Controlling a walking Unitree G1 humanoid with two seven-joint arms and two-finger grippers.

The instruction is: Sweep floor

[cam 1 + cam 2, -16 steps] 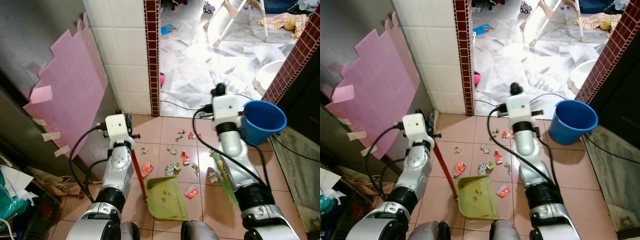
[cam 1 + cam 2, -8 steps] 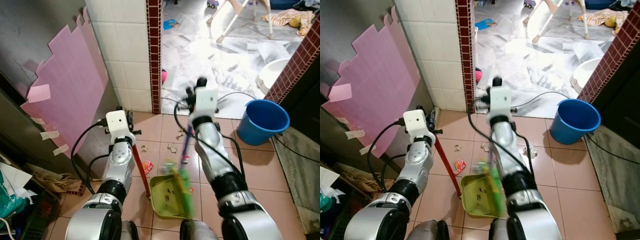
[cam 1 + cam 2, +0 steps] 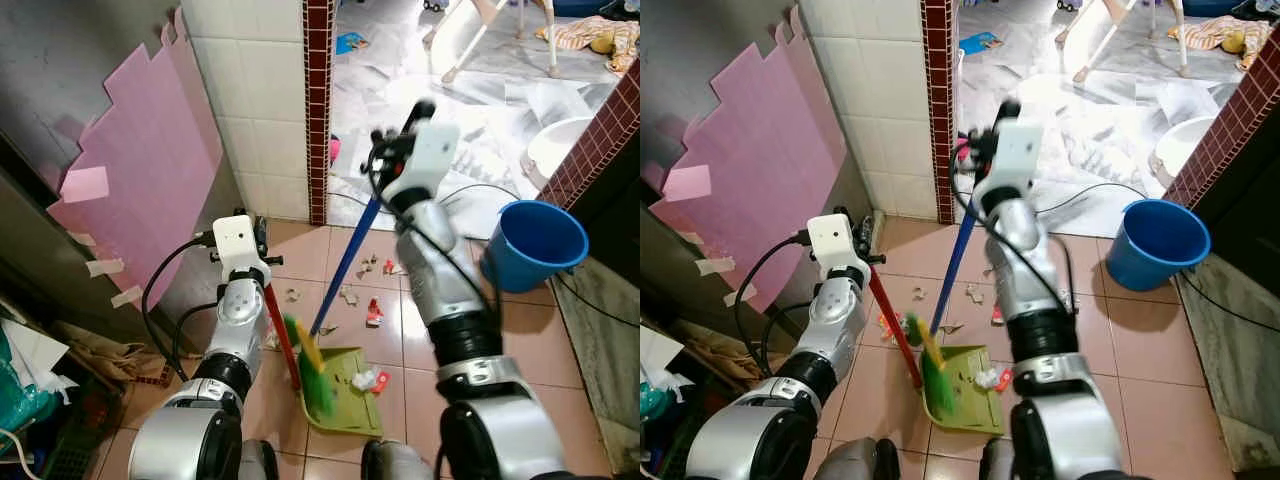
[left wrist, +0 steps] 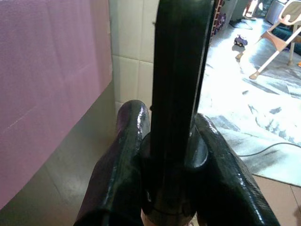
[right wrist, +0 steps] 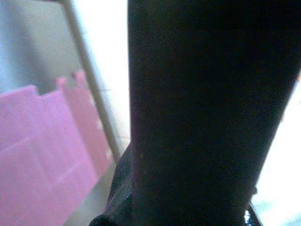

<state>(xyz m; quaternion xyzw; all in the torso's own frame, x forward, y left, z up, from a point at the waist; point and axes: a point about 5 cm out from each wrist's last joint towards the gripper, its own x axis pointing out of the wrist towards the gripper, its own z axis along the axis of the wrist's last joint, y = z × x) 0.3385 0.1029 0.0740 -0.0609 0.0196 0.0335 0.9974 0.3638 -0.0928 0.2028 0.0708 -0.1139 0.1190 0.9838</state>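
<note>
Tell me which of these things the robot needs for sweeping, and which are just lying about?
For the sweeping:
broom, in the right hand
dustpan, its red handle in the left hand
scraps on the tiles

Just lying about:
blue bucket
pink sheet
toy car

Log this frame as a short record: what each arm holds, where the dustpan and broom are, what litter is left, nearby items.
left tool: shut on dustpan handle, red
right tool: holds broom handle, blue
dustpan: green, on tiled floor, some scraps inside
broom head: green, blurred, over the dustpan's left side
litter: scraps on tiles beyond the pan
bucket: blue, on the robot's right
wall: pink sheet on the left
</note>
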